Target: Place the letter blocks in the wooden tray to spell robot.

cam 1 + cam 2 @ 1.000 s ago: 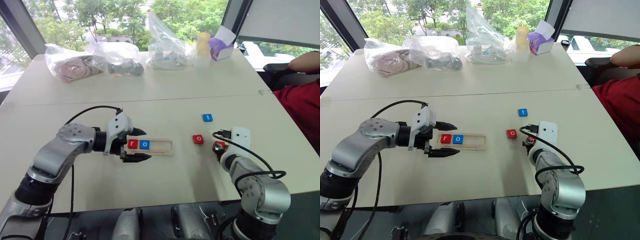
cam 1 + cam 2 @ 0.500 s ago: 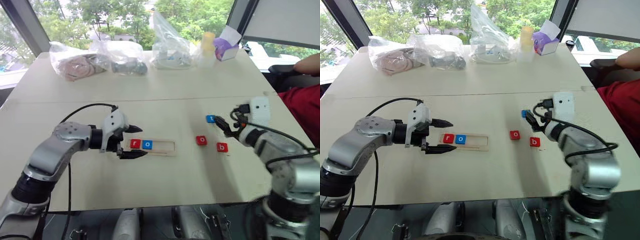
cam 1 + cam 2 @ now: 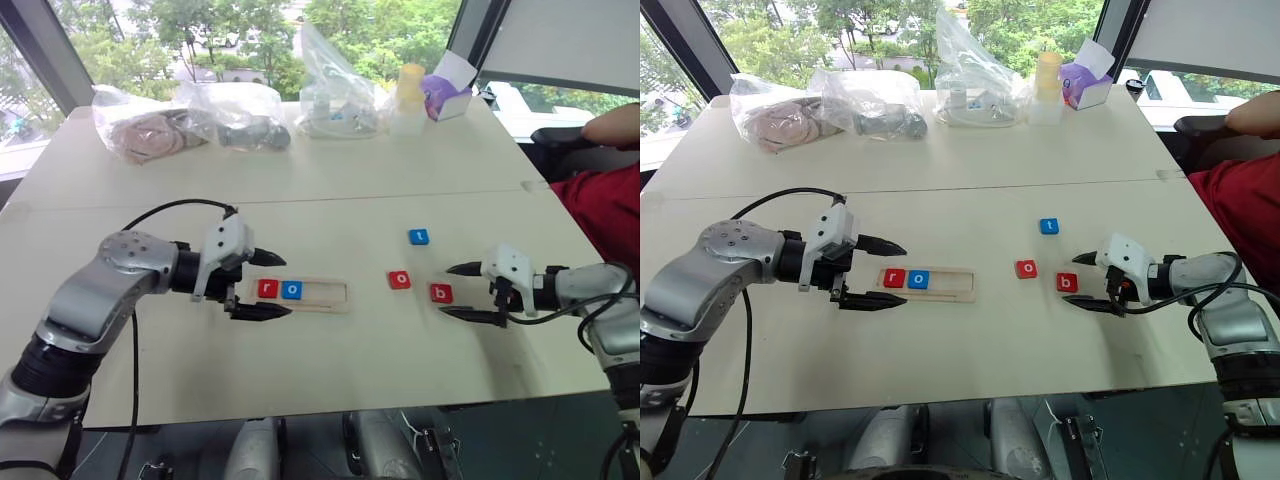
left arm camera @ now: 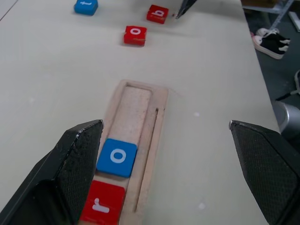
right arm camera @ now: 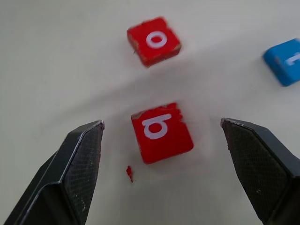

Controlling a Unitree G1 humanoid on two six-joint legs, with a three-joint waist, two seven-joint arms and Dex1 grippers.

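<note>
You have 2 of 5 letters seated: the red r (image 3: 267, 288) and blue o (image 3: 291, 290) fill the wooden tray (image 3: 325, 296) at its left end, leaving 3 slots bare. Right of the tray on the tabletop (image 3: 330, 190) lie the red o (image 3: 399, 280), red b (image 3: 441, 293) and blue t (image 3: 418, 236). The right gripper (image 3: 460, 291) sits just right of the b, jaws apart and empty; the left gripper (image 3: 266, 284) straddles the tray's left end, jaws wide.

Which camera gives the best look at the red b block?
The right wrist view: the red b block lies large and unobstructed between the right gripper's open jaws, its letter clear. Both eye views show it small on the table; the left wrist view catches it far off.
</note>
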